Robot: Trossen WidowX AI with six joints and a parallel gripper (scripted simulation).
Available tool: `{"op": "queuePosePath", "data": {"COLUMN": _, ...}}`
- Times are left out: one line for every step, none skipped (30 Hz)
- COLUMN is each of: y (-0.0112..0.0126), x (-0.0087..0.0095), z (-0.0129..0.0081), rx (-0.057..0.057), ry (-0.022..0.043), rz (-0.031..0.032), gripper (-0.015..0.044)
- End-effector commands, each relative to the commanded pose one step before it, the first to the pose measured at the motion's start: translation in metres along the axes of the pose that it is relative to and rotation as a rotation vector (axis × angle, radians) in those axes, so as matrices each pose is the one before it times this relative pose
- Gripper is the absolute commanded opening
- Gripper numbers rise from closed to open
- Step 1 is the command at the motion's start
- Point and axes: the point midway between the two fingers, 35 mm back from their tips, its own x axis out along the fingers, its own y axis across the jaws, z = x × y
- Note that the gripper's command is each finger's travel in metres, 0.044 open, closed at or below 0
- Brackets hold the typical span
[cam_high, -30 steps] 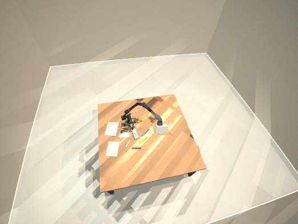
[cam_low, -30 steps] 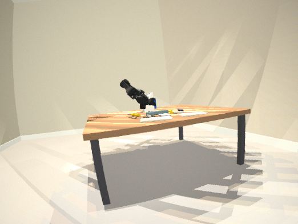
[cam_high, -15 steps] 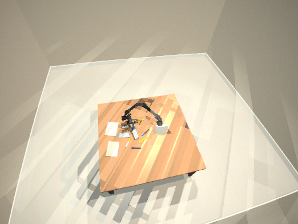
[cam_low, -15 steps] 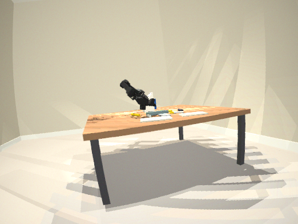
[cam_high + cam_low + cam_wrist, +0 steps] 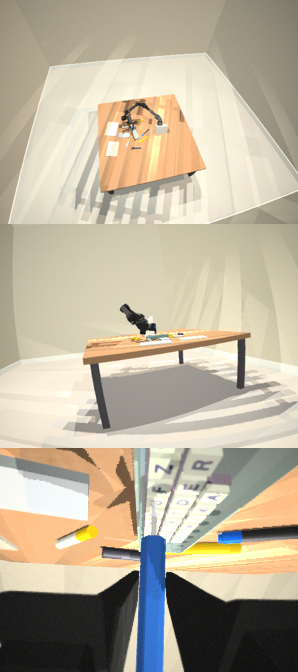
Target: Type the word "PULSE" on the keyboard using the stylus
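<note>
My gripper (image 5: 152,577) (image 5: 131,122) (image 5: 150,328) is shut on a blue stylus (image 5: 151,598) that points away from the wrist camera toward the keyboard. The stylus tip (image 5: 154,515) is thin and pale and sits at the left rows of the keyboard (image 5: 187,495) (image 5: 135,134) (image 5: 157,336). The keyboard has pale keys on a grey-green base; the letters Z, R, F, E, D and A show on it in the wrist view. I cannot tell which key the tip touches.
Around the keyboard lie a white marker with a yellow cap (image 5: 76,537), a dark pen (image 5: 120,553), a yellow pen (image 5: 212,548) and a black pen with a blue cap (image 5: 257,535). Two white sheets (image 5: 111,128) (image 5: 112,148) lie to the left. The arm's white base (image 5: 161,129) stands to the right.
</note>
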Motion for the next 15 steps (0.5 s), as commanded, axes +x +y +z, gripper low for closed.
{"op": "queuePosePath", "data": {"y": 0.00048, "x": 0.00126, "z": 0.00252, "rx": -0.0035, "ry": -0.00329, "rz": 0.00051, "gripper": 0.0081}}
{"op": "queuePosePath", "data": {"y": 0.0, "x": 0.0002, "z": 0.00035, "rx": 0.0, "ry": -0.00001, "rz": -0.00001, "gripper": 0.0081}}
{"op": "queuePosePath", "data": {"y": 0.0, "x": 0.0002, "z": 0.00035, "rx": 0.0, "ry": -0.00001, "rz": -0.00001, "gripper": 0.0081}}
{"op": "queuePosePath", "data": {"y": 0.0, "x": 0.0002, "z": 0.00035, "rx": 0.0, "ry": -0.00001, "rz": -0.00001, "gripper": 0.0081}}
{"op": "queuePosePath", "data": {"y": 0.0, "x": 0.0002, "z": 0.00035, "rx": 0.0, "ry": -0.00001, "rz": -0.00001, "gripper": 0.0081}}
{"op": "queuePosePath", "data": {"y": 0.0, "x": -0.00058, "z": -0.00102, "rx": 0.0, "ry": 0.00004, "rz": 0.00002, "gripper": 0.0081}}
{"op": "queuePosePath", "data": {"y": 0.0, "x": -0.00058, "z": -0.00102, "rx": 0.0, "ry": 0.00004, "rz": 0.00002, "gripper": 0.0081}}
{"op": "queuePosePath", "data": {"y": 0.0, "x": 0.0, "z": 0.0, "rx": 0.0, "ry": 0.0, "rz": 0.0, "gripper": 0.0081}}
{"op": "queuePosePath", "data": {"y": 0.0, "x": 0.0, "z": 0.0, "rx": 0.0, "ry": 0.0, "rz": 0.0, "gripper": 0.0081}}
{"op": "queuePosePath", "data": {"y": 0.0, "x": 0.0, "z": 0.0, "rx": 0.0, "ry": 0.0, "rz": 0.0, "gripper": 0.0081}}
{"op": "queuePosePath", "data": {"y": 0.0, "x": 0.0, "z": 0.0, "rx": 0.0, "ry": 0.0, "rz": 0.0, "gripper": 0.0081}}
{"op": "queuePosePath", "data": {"y": 0.0, "x": 0.0, "z": 0.0, "rx": 0.0, "ry": 0.0, "rz": 0.0, "gripper": 0.0081}}
{"op": "queuePosePath", "data": {"y": 0.0, "x": 0.0, "z": 0.0, "rx": 0.0, "ry": 0.0, "rz": 0.0, "gripper": 0.0081}}
{"op": "queuePosePath", "data": {"y": 0.0, "x": -0.00079, "z": -0.00138, "rx": 0.0, "ry": 0.00005, "rz": 0.00002, "gripper": 0.0081}}
{"op": "queuePosePath", "data": {"y": -0.00001, "x": -0.00135, "z": -0.00237, "rx": 0.0, "ry": 0.00009, "rz": 0.00004, "gripper": 0.0081}}
